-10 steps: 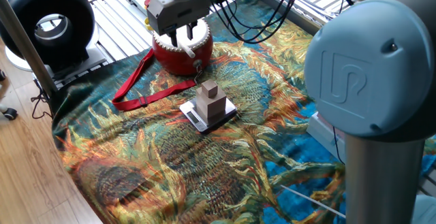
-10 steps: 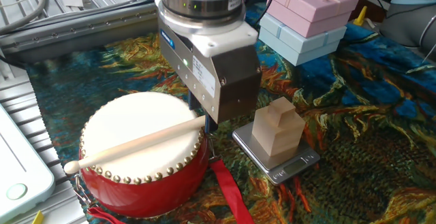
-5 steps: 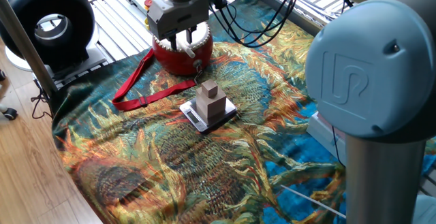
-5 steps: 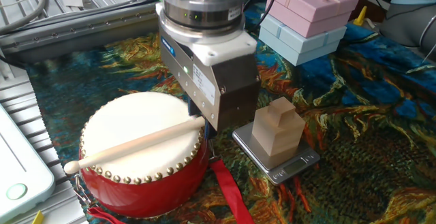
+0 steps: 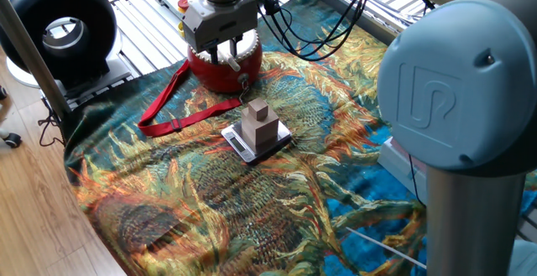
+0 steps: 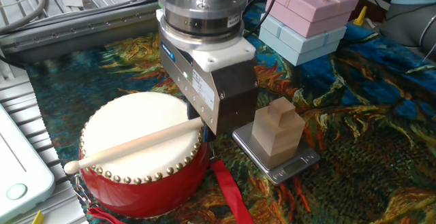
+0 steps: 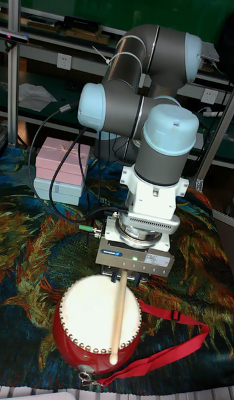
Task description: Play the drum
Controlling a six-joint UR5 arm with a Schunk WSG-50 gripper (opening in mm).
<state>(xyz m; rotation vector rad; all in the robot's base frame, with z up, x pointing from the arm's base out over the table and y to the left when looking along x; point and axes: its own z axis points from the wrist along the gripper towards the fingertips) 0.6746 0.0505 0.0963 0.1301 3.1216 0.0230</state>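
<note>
The red drum (image 6: 136, 118) with its cream skin stands at the cloth's far corner (image 5: 220, 70) (image 7: 97, 315). Its red strap (image 5: 176, 112) trails across the cloth (image 7: 174, 340). My gripper (image 6: 203, 123) hangs over the drum's rim, partly open around one end of a pale wooden drumstick (image 6: 136, 142). The stick lies flat across the skin, and its round tip reaches past the opposite rim (image 7: 119, 319). In one fixed view the gripper (image 5: 226, 55) covers most of the drum top. In the tall view the gripper (image 7: 122, 278) sits just behind the drum.
A stepped wooden block (image 6: 278, 125) rests on a small scale (image 6: 300, 161) right beside the drum. Pink and blue gift boxes (image 6: 310, 9) are stacked behind. A big black ring-shaped fan (image 5: 59, 24) stands at the table corner. The arm's grey base (image 5: 453, 125) fills the right.
The gripper has sunk slightly toward the drum with the stick. The stick's free end stays out past the rim.
</note>
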